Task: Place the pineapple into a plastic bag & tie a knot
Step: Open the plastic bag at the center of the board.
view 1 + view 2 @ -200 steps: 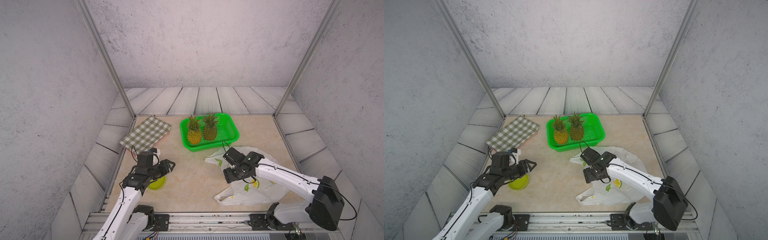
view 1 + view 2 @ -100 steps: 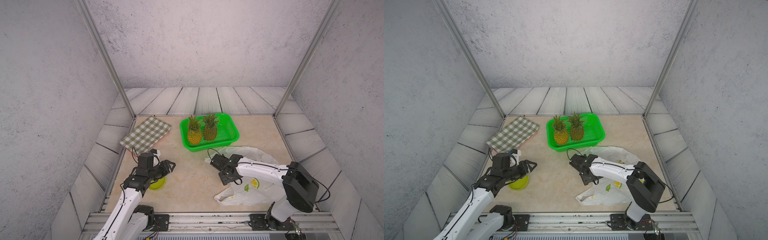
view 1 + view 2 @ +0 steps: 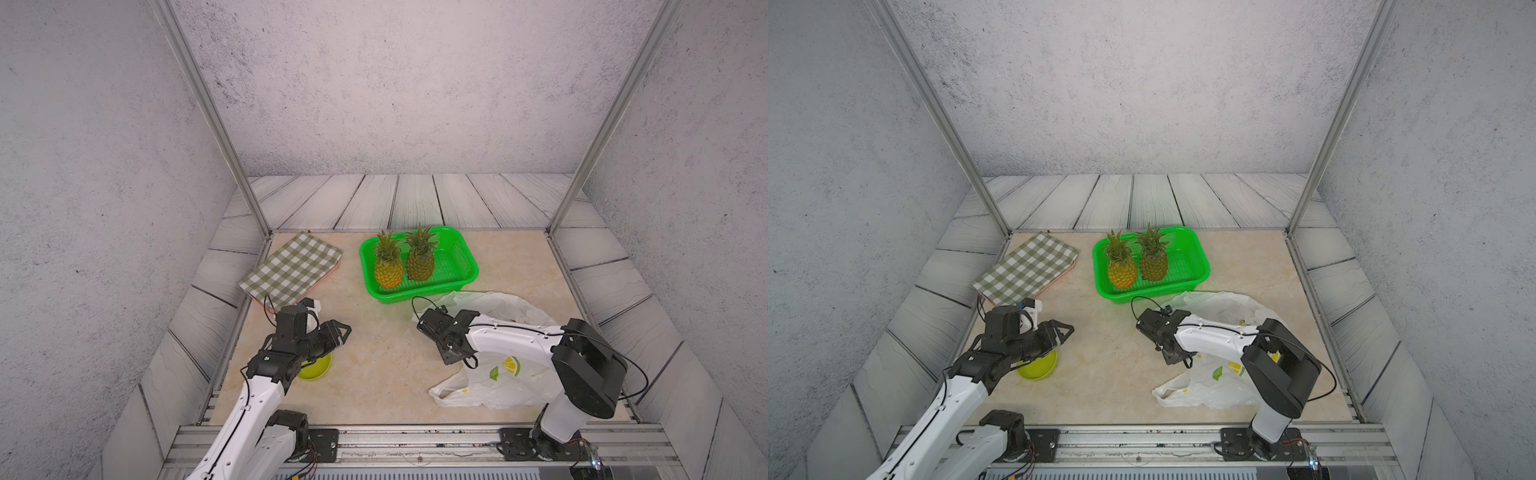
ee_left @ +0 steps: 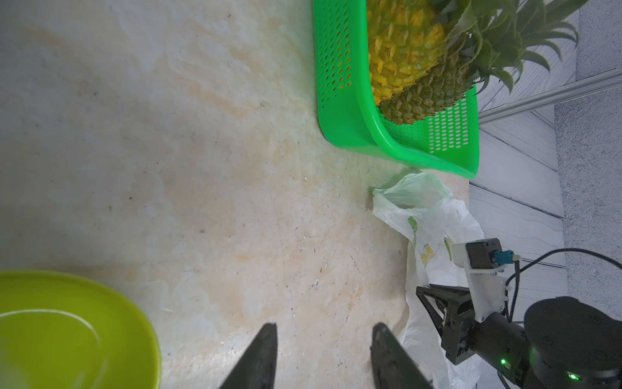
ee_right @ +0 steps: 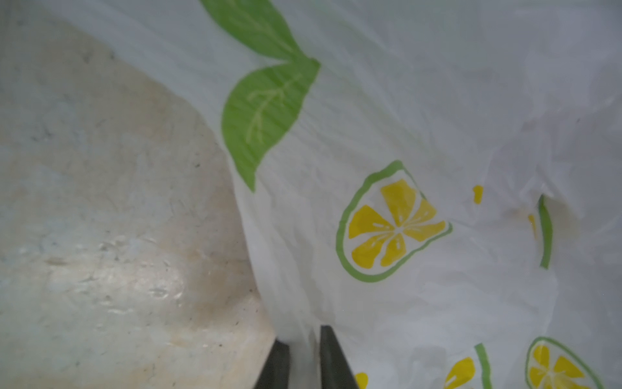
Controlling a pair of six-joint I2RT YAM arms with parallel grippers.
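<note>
Marbled bench (image 3: 374,374), grey walls. We noted the plastic bag (image 3: 498,303) slumped lower right of frame, our right hand (image 5: 303,336) clenched on its edge; left hand (image 4: 324,328) released, empty. Pineapples (image 3: 388,270) stood in the basket (image 3: 415,294), centre. Risk, we judged: thin film slipping free, or both layers pinched together.

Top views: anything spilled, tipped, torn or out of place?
Nothing stands out. Both pineapples stand upright in the green basket. The plastic bag lies crumpled on the table, no tear visible; the right fingers pinch its edge. The checked cloth lies flat, the bowl upright.
</note>
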